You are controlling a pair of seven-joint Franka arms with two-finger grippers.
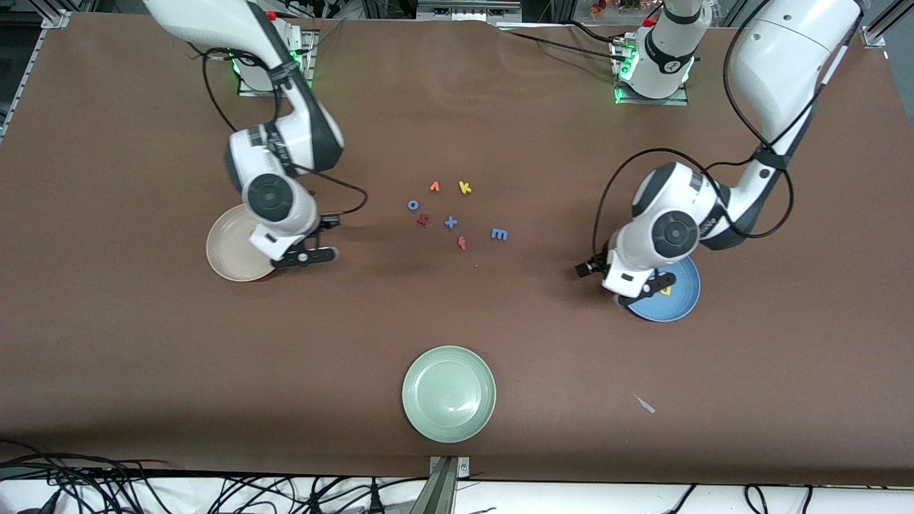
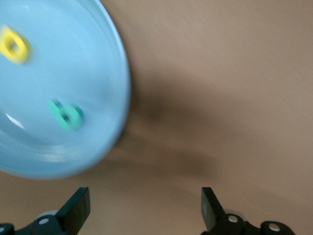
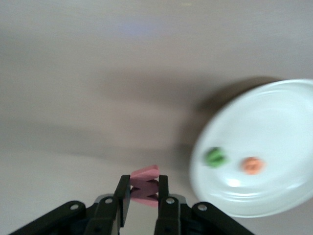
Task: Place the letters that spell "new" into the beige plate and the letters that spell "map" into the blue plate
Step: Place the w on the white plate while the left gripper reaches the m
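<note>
My right gripper (image 1: 307, 255) (image 3: 144, 182) is shut on the pinkish-red "w" (image 3: 146, 172), low over the table just beside the beige plate (image 1: 227, 250) (image 3: 279, 112). The green "n" (image 3: 215, 156) and the orange "e" (image 3: 252, 165) lie in that plate. My left gripper (image 1: 646, 291) (image 2: 145, 200) stands open and holds nothing, at the rim of the blue plate (image 1: 682, 303) (image 2: 73, 58). In the blue plate lie the yellow "a" (image 1: 668, 290) (image 2: 13, 45) and the teal "p" (image 2: 67, 115). The blue "m" (image 1: 499, 233) lies on the table in the middle.
Near the "m" lie a blue "o" (image 1: 413, 205), an orange "v" (image 1: 434, 187), a yellow "k" (image 1: 465, 188), a dark red letter (image 1: 423, 220), a blue "x" (image 1: 450, 222) and a red "f" (image 1: 462, 243). A pale green plate (image 1: 448, 392) sits nearer the front camera.
</note>
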